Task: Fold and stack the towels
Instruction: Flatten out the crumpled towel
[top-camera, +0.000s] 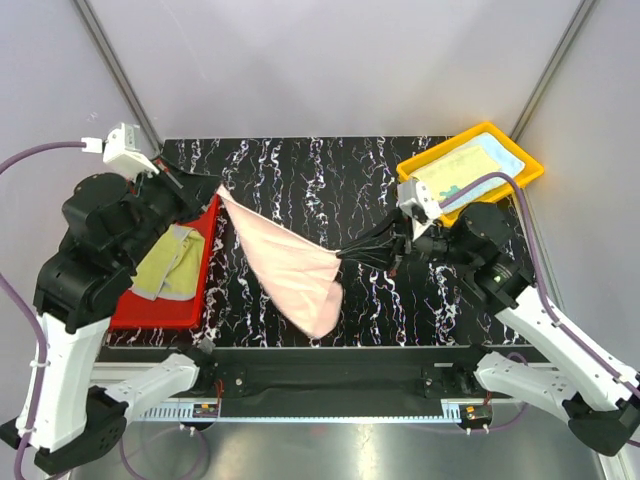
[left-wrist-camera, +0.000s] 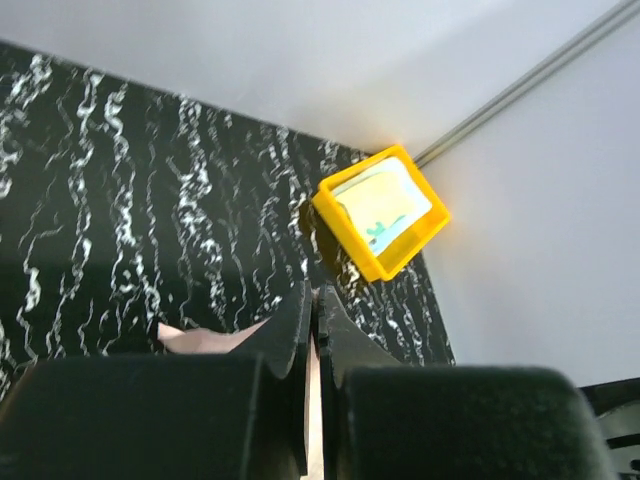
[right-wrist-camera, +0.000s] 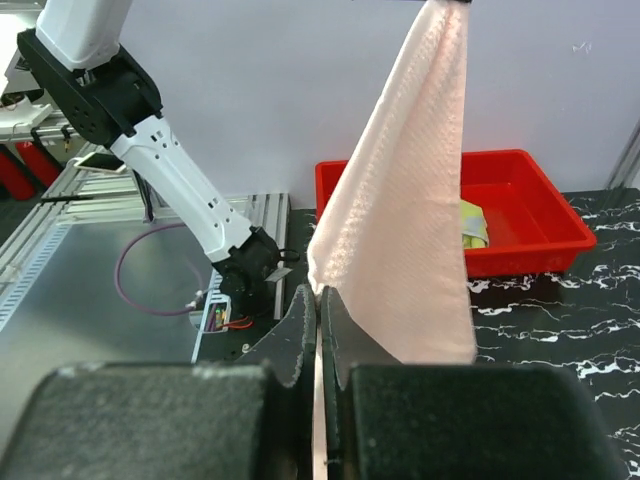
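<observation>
A peach-pink towel (top-camera: 285, 262) hangs stretched in the air between both grippers over the black marbled table (top-camera: 330, 180). My left gripper (top-camera: 218, 188) is shut on its upper left corner, and a strip of pink cloth (left-wrist-camera: 200, 340) shows beside the closed fingers. My right gripper (top-camera: 343, 257) is shut on the lower right corner, from which the towel (right-wrist-camera: 400, 250) rises steeply. A yellow-green towel (top-camera: 170, 262) lies crumpled in the red tray (top-camera: 205, 255). Folded light blue and pale yellow towels (top-camera: 470, 170) lie in the yellow tray (top-camera: 420, 162).
The red tray (right-wrist-camera: 530, 215) stands at the table's left edge under my left arm (right-wrist-camera: 160, 160), and the yellow tray (left-wrist-camera: 345, 240) sits in the far right corner. Grey walls with metal posts (top-camera: 115, 70) close in the back and sides.
</observation>
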